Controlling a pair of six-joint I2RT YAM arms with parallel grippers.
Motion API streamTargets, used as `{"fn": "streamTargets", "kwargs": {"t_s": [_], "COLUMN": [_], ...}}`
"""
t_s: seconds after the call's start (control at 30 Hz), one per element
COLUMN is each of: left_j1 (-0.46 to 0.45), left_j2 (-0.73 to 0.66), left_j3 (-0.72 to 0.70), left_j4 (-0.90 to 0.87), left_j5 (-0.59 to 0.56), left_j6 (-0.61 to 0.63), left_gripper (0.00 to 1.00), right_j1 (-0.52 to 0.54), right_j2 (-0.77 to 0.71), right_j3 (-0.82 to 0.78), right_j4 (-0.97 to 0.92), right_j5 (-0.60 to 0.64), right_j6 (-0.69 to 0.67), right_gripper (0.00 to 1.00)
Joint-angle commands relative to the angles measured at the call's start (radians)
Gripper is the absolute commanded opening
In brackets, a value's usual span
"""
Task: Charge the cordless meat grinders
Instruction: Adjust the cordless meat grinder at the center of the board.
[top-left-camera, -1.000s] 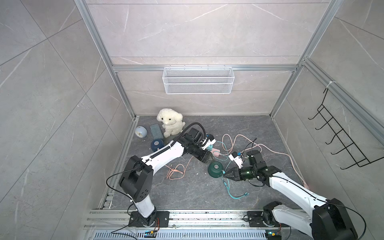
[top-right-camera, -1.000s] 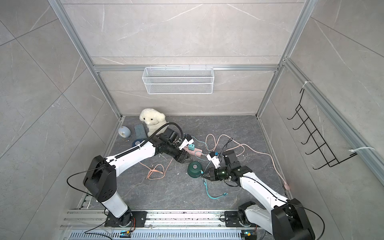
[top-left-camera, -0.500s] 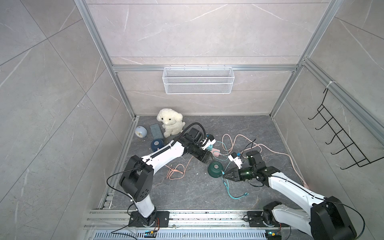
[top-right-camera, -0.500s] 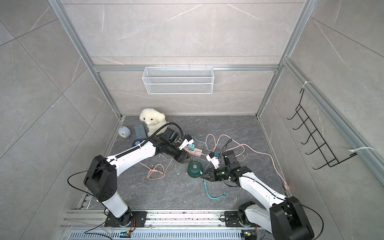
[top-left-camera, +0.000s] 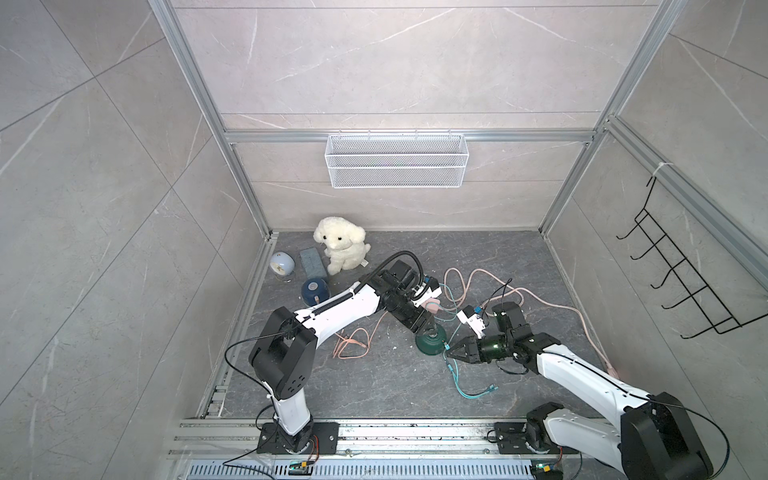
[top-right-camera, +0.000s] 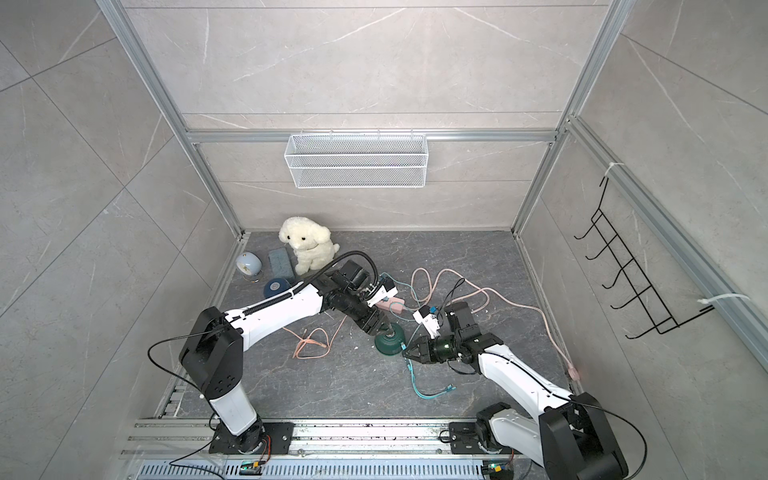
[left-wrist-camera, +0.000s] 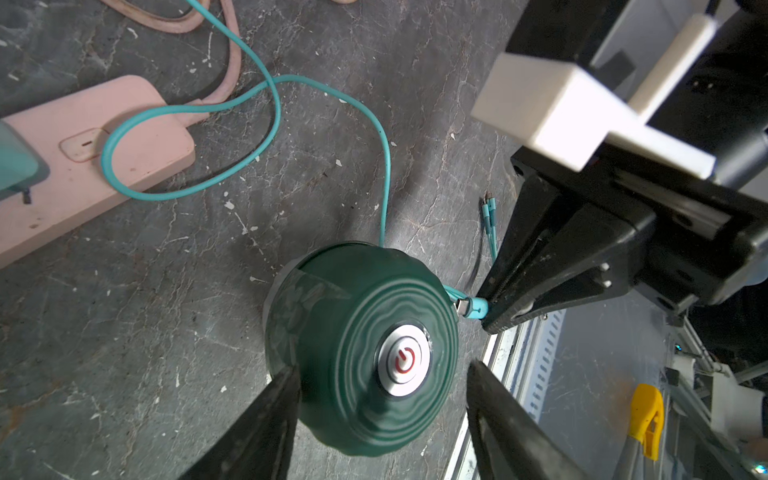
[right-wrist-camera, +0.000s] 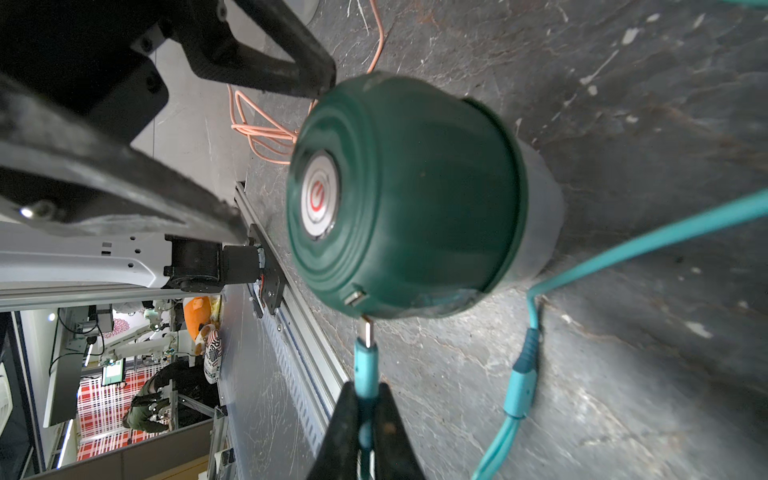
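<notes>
Plug at the port: the right pincer (right-wrist-camera: 368, 390) is pinching a teal cable plug (right-wrist-camera: 365, 353), its metal tip just short of the dark green dome-shaped grinder (right-wrist-camera: 415, 187).

The left pincer (left-wrist-camera: 382, 368) stands spread astride that grinder's ribbed crown, one finger close to its flank and the other apart. The grinder sits about midway on the dark grey stone-look surface (top-left-camera: 374, 395), nearer the front edge. The dark navy grinder (top-left-camera: 313, 291) rests near the left edge, towards the back corner. The shell is probably hard, smooth plastic, light enough to skid under the plug's push (the small side port (right-wrist-camera: 355, 298) faces it), so grip the lower flanks, clear of the round silver power button (left-wrist-camera: 403, 359).
</notes>
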Motion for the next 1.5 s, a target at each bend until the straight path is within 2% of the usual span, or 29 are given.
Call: {"fn": "streamTargets", "kwargs": {"t_s": [0.0, 0.1, 0.33, 0.47, 0.7, 0.87, 1.03, 1.27, 1.47], "left_j1": [-0.011, -0.028, -0.036, -0.034, -0.02, -0.021, -0.036, -0.039, -0.046], "left_j2": [0.004, 0.016, 0.01, 0.007, 0.022, 0.002, 0.028, 0.065, 0.065], "left_j3": [0.043, 0.05, 0.001, -0.016, 0.035, -0.012, 0.002, 0.027, -0.007], "left_j4": [-0.018, -0.053, 0.011, 0.061, -0.051, -0.032, -0.049, -0.07, -0.087], "left_j5": [-0.007, -0.022, -0.054, -0.028, 0.104, 0.147, 0.08, 0.085, 0.073], "left_j6": [0.05, 0.096, 0.243, 0.382, 0.636, 0.705, 0.777, 0.842, 0.853], "left_gripper": [0.68, 0.69, 0.76, 0.79, 0.83, 0.88, 0.91, 0.93, 0.94], "right_j1": [-0.017, -0.024, -0.034, -0.038, -0.044, -0.044, -0.043, -0.044, -0.04], "right_j2": [-0.019, -0.023, -0.009, -0.004, -0.008, 0.027, 0.053, 0.088, 0.147], "right_j3": [0.018, 0.031, 0.041, 0.041, 0.04, 0.047, 0.058, 0.075, 0.098], "right_j4": [-0.038, -0.061, -0.072, -0.071, -0.073, -0.066, -0.063, -0.058, -0.011], "right_j5": [0.002, 0.002, -0.004, -0.014, -0.018, -0.033, -0.042, -0.035, -0.052], "right_j6": [-0.024, -0.033, -0.043, -0.046, -0.046, -0.057, -0.069, -0.078, -0.072], "right_gripper": [0.1, 0.1, 0.1, 0.1, 0.11, 0.11, 0.11, 0.11, 0.11]}}
